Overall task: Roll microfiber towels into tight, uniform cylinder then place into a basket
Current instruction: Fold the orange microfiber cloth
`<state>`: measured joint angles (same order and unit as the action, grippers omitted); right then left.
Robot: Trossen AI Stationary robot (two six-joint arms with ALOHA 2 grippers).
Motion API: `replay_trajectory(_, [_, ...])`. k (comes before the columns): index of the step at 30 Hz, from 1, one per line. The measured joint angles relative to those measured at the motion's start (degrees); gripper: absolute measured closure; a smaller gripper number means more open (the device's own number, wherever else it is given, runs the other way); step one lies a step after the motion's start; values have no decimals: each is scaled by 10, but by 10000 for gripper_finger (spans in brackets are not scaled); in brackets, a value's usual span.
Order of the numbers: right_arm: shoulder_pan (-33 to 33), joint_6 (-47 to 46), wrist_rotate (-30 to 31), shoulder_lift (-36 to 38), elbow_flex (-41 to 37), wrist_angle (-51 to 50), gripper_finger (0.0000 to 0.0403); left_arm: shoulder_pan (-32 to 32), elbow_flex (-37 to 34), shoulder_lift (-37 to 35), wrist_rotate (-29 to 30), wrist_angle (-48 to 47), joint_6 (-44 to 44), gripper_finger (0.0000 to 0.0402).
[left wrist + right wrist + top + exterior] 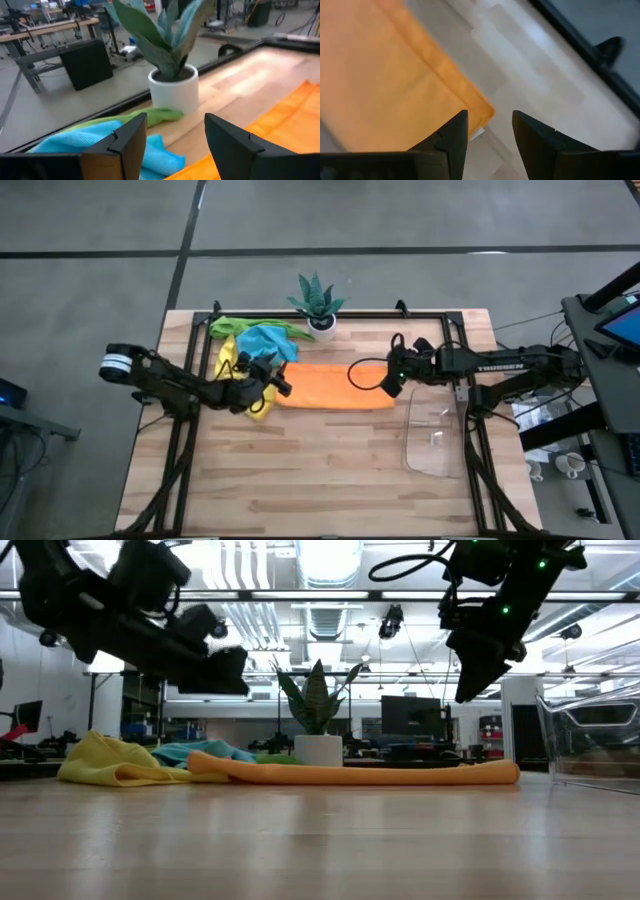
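On table: orange towel (335, 386) folded flat, touching a towel pile (250, 345); left gripper (275, 377) and right gripper (392, 387) above its ends, jaws apart, both empty; basket (436, 438) nearby

Orange towel (335, 387) folded flat mid-table; yellow, blue, green towels (252, 340) heaped beside; clear basket (436, 438) apart.

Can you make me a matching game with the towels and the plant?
Things:
1. orange towel
2. yellow towel
3. plant
4. basket

Places:
A. at the table's back edge, in a white pot
B. empty, by the right arm
C. flat between both grippers
D. bunched up beside the blue towel

Pairs: 1-C, 2-D, 3-A, 4-B
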<state>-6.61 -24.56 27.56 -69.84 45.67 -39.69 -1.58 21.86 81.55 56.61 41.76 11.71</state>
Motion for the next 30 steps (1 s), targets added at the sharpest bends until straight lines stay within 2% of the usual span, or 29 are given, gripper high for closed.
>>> replay_trajectory(4, [-14,23,-51,0,0,16,252,55,24,11,-106,-50,47,216])
replay_trajectory(7, [-36,45,-81,0,0,30,252,102,65,19,-177,-153,63,216])
replay_trajectory(11, [-82,67,-131,-10,0,32,252,132,115,21,-195,-242,57,216])
replay_trajectory(15, [-138,90,-176,-44,0,31,252,133,135,17,-225,-252,27,216])
replay_trajectory(20, [-194,108,-212,-100,0,29,252,133,132,0,-313,-257,29,216])
replay_trajectory(23, [-209,116,-228,-131,0,29,252,132,122,-9,-338,-279,38,216])
replay_trajectory(30, [-212,127,-256,-182,17,31,252,132,92,-24,-339,-280,60,216])
